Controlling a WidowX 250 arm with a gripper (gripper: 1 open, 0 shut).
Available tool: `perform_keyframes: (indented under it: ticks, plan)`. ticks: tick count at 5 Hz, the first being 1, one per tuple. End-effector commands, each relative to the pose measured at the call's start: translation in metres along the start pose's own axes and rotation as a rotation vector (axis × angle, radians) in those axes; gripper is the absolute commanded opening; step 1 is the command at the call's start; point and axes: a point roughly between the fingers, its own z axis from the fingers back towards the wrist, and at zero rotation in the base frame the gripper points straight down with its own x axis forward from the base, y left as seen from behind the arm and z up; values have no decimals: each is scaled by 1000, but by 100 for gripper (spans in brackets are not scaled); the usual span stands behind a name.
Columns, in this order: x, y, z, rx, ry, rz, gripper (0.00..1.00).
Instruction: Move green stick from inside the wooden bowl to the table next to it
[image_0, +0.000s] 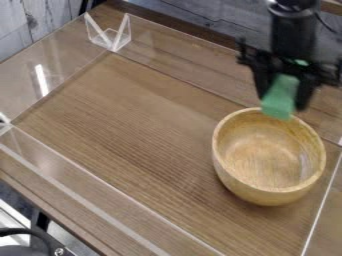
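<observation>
The green stick hangs in the air above the far rim of the wooden bowl, held between the black fingers of my gripper, which is shut on it. The bowl is round, light tan and has nothing inside it. It rests at the right side of the brown wood-grain table. The arm comes down from the top right of the view, and the stick's upper end is hidden between the fingers.
Clear acrylic walls run around the table's edges, with a folded clear corner piece at the far left. The bowl sits close to the right wall. Bare wood stretches left of the bowl.
</observation>
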Motion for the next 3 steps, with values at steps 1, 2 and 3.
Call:
perform_keyframes:
  ticks: [1,2,3]
  plan:
    - [1,-21,0,-13,-38,-35,0]
    - [6,12,9,8,-59,14,0]
    - [4,-11,3,-1,-63,-19,0]
